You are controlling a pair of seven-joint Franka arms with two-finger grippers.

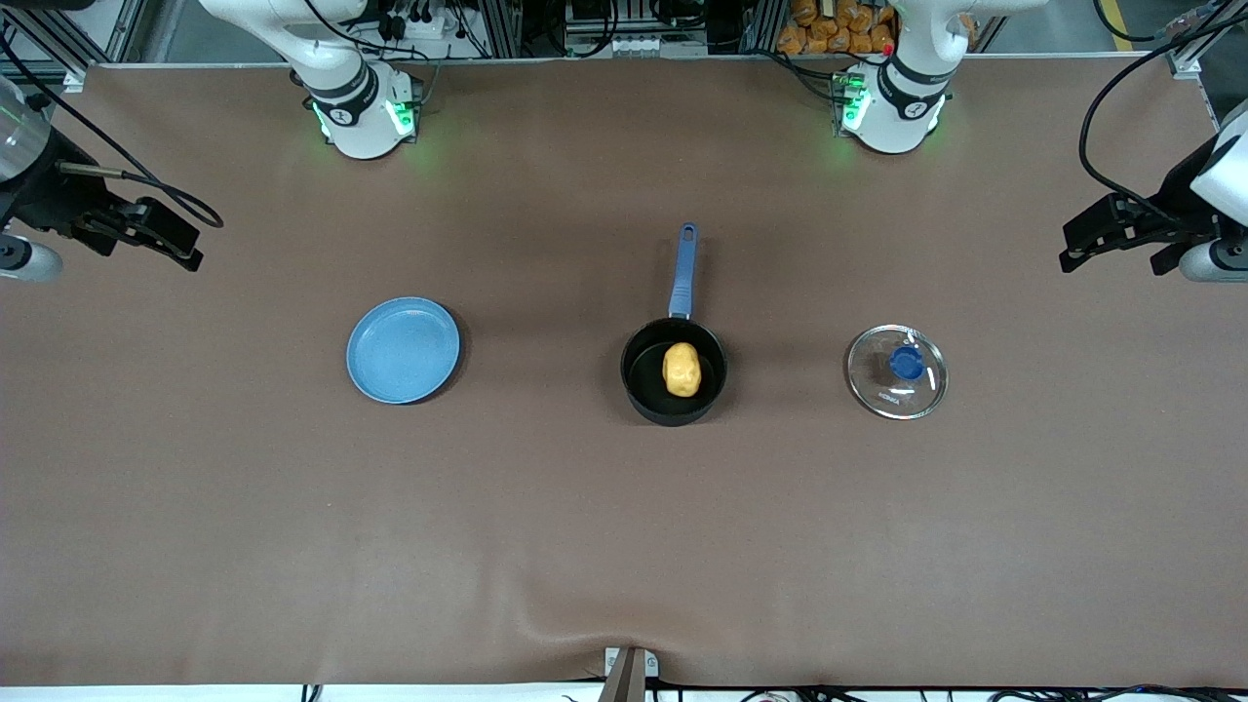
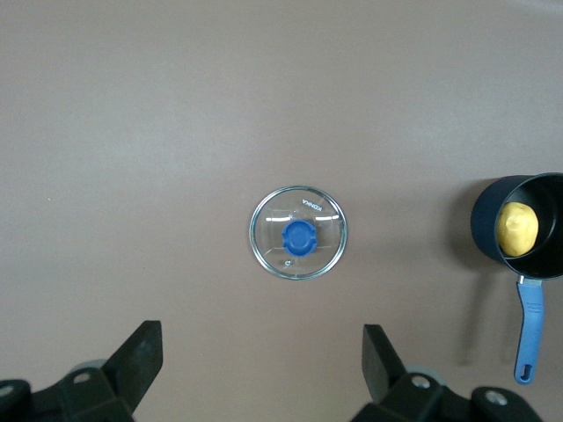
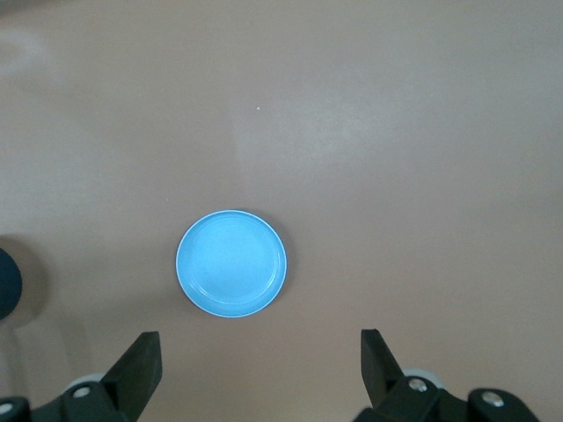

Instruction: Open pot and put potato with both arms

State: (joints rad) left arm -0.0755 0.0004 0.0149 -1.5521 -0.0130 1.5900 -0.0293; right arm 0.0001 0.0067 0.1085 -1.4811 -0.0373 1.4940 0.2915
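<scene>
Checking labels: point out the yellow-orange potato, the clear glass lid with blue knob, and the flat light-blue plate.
yellow-orange potato (image 1: 682,370), front view, middle of its body, inside the black saucepan
clear glass lid (image 2: 299,233), left wrist view, on its blue knob
flat light-blue plate (image 3: 231,262), right wrist view, centre of its face

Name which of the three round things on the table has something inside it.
The black saucepan in the middle: the potato lies in it. The light-blue plate is bare, and the glass lid lies alone on the table.

Markings on the glass lid

A small printed brand mark is seen near the rim of the glass lid (image 2: 298,233), but its letters cannot be read.
</scene>
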